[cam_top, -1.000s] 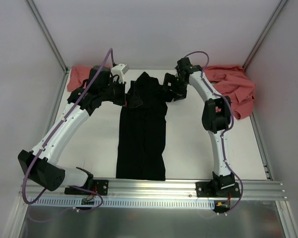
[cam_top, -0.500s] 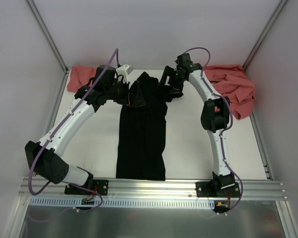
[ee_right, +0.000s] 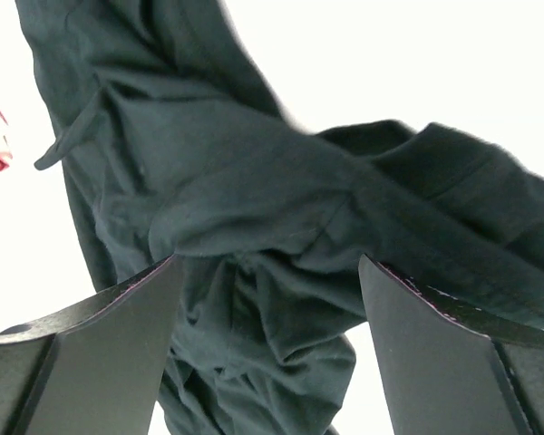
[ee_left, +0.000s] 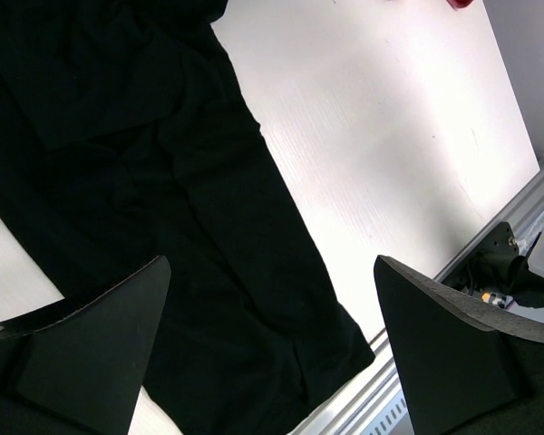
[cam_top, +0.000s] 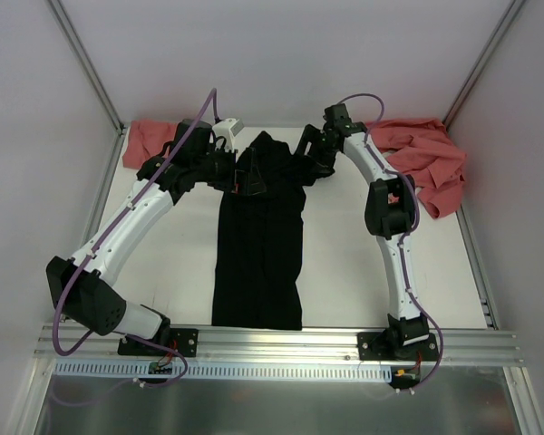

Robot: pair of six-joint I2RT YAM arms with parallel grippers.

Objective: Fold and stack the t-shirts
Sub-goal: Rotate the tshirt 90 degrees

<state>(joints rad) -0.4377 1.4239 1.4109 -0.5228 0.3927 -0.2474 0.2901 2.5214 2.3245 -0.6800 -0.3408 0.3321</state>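
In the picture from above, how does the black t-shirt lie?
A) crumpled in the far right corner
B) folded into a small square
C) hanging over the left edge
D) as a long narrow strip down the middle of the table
D: the black t-shirt stretches long and narrow from the far side to the near edge of the table.

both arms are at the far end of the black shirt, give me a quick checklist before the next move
1. left gripper open above the black t-shirt: ok
2. right gripper open over the cloth: ok
3. shirt body folded into a narrow flat strip: ok
4. far end smooth: not ok, bunched
5. far-left salmon-red t-shirt and far-right salmon-red t-shirt apart from the black one: ok
6. either gripper touching cloth: cannot tell
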